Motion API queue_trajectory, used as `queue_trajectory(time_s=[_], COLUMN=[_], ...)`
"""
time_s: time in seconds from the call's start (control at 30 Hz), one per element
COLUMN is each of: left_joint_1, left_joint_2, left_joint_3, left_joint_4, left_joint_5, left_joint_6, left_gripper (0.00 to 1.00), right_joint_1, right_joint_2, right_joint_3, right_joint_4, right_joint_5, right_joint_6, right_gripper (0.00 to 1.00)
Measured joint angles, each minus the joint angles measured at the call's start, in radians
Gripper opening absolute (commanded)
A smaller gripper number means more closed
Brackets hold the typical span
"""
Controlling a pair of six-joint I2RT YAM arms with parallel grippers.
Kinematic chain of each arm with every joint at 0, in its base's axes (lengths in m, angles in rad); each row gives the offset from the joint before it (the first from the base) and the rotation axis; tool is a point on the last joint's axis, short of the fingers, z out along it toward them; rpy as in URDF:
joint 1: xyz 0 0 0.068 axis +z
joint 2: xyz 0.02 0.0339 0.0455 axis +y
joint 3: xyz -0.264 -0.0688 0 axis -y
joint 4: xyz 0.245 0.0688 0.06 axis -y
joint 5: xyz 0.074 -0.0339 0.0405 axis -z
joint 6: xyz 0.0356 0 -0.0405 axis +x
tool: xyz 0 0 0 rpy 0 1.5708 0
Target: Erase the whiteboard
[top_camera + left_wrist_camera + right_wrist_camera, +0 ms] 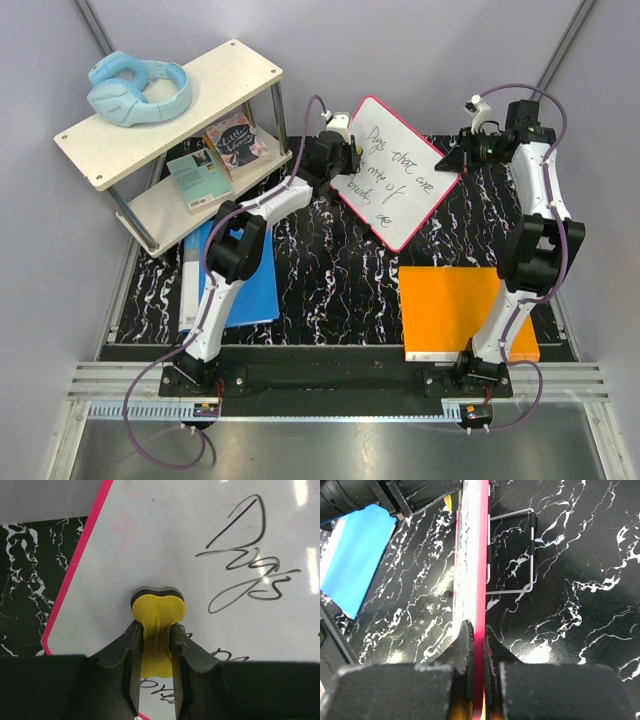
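Note:
The whiteboard (pixel 400 170) has a red-pink frame and black handwriting, and stands tilted on a wire stand (pixel 520 550) at the back of the table. My left gripper (pixel 345 160) is shut on a yellow eraser (pixel 157 617) pressed against the board's left part (pixel 150 540), left of the word "Dogs". The board surface around the eraser is smudged pink. My right gripper (pixel 462 158) is shut on the board's right edge (pixel 479 580), seen edge-on in the right wrist view.
An orange board (pixel 460 310) lies at the front right by the right arm. A blue folder (pixel 245 285) lies at the left under the left arm. A two-tier shelf (pixel 170 100) at back left holds blue headphones (pixel 138 88) and books (pixel 215 160).

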Motion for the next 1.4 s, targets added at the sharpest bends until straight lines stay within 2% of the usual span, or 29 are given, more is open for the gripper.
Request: queue_trajectory(time_s=[0.37, 0.7, 0.87, 1.03, 1.17, 1.4], left_joint_1=[-0.033, -0.181, -0.224, -0.185, -0.113, -0.008], left_joint_2=[0.0, -0.022, -0.074, -0.118, -0.141, -0.121], left_joint_3=[-0.069, -0.074, -0.173, -0.305, -0.416, -0.421], left_joint_4=[0.209, 0.304, 0.315, 0.351, 0.38, 0.409], left_joint_5=[0.115, 0.265, 0.269, 0.251, 0.2, 0.143], left_joint_6=[0.023, 0.036, 0.027, -0.019, -0.075, -0.172], left_gripper=[0.0, 0.0, 0.0, 0.0, 0.0, 0.0], right_joint_1=[0.021, 0.019, 0.019, 0.021, 0.023, 0.027], right_joint_2=[0.002, 0.016, 0.016, 0.016, 0.016, 0.016], right_joint_3=[0.032, 0.046, 0.047, 0.048, 0.048, 0.048], right_joint_4=[-0.037, -0.042, -0.042, -0.039, -0.038, -0.037], right_joint_5=[0.064, 0.074, 0.055, 0.043, 0.041, 0.018], right_joint_6=[-0.014, -0.021, -0.034, -0.042, -0.042, -0.049], right_gripper=[0.0, 0.0, 0.0, 0.0, 0.0, 0.0])
